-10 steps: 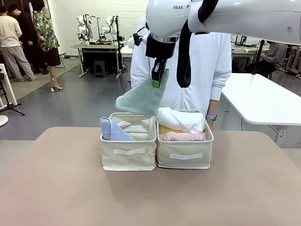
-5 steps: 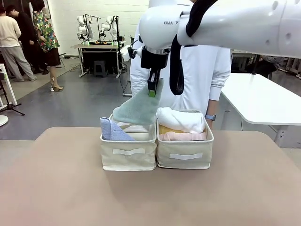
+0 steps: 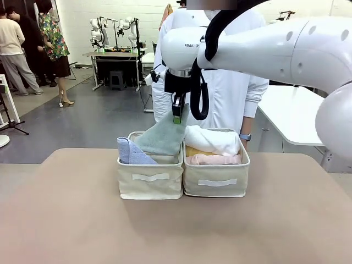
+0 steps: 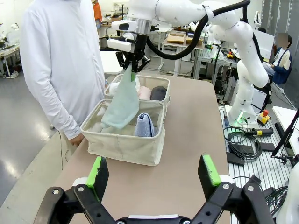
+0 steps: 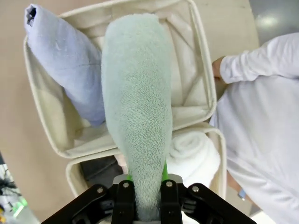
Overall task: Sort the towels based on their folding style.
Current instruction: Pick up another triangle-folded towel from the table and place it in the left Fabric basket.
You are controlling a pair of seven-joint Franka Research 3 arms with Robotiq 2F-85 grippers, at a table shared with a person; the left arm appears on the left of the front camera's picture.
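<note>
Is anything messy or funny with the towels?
One thing: the grey-green cone towel hangs tilted from the shut right gripper, its lower end in the left beige fabric basket beside the light blue cone towel. Nothing looks spilled or torn.

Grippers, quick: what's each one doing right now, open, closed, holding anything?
Left gripper: open, holding nothing.
Right gripper: closed on the grey-green folded terry towel, hanging into the left beige fabric basket.
</note>
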